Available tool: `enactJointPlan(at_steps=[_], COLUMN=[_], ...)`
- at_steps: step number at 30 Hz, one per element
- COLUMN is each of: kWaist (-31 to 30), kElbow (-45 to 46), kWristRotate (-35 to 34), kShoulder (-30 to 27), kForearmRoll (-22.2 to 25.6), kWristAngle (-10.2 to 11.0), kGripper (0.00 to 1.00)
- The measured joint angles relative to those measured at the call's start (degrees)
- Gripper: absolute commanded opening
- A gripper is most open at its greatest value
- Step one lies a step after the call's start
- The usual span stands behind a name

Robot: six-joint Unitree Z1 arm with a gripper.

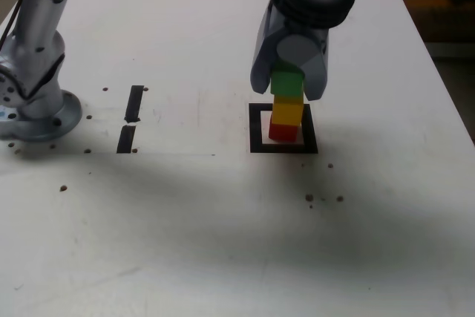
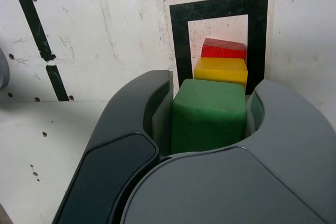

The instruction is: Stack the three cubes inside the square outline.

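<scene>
Exterior view: fingers (image 1: 288,88) are pinching the green cube (image 1: 287,82), which is just above the yellow cube (image 1: 288,112) and red cube (image 1: 283,132) inside the square outline (image 1: 257,128) on the worktop (image 1: 223,220).

Exterior view: high, angled down across the table (image 1: 223,243), moderately far. Wrist view: close, looking down past the gripper (image 2: 210,124). Both share the square outline (image 1: 256,128) (image 2: 178,40) right of centre.

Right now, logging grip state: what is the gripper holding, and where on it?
The gripper clamps the green cube by its two opposite side faces.
</scene>
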Motion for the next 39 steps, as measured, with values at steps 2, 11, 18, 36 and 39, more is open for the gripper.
enactJointPlan(at_steps=[2, 11, 18, 36, 39], kWaist=[0.00, 0.07, 0.24, 2.22, 5.02], kElbow=[0.00, 0.15, 0.15, 9.55, 14.83], kWristRotate=[0.02, 0.16, 0.16, -0.32, 2.60], kShoulder=[0.22, 1.61, 1.89, -12.84, -17.62], kForearmRoll=[0.00, -0.18, -0.38, 0.73, 0.55], kWristAngle=[-0.16, -0.44, -0.55, 1.42, 1.13], kGripper=[0.23, 0.37, 0.85, 1.00, 1.00])
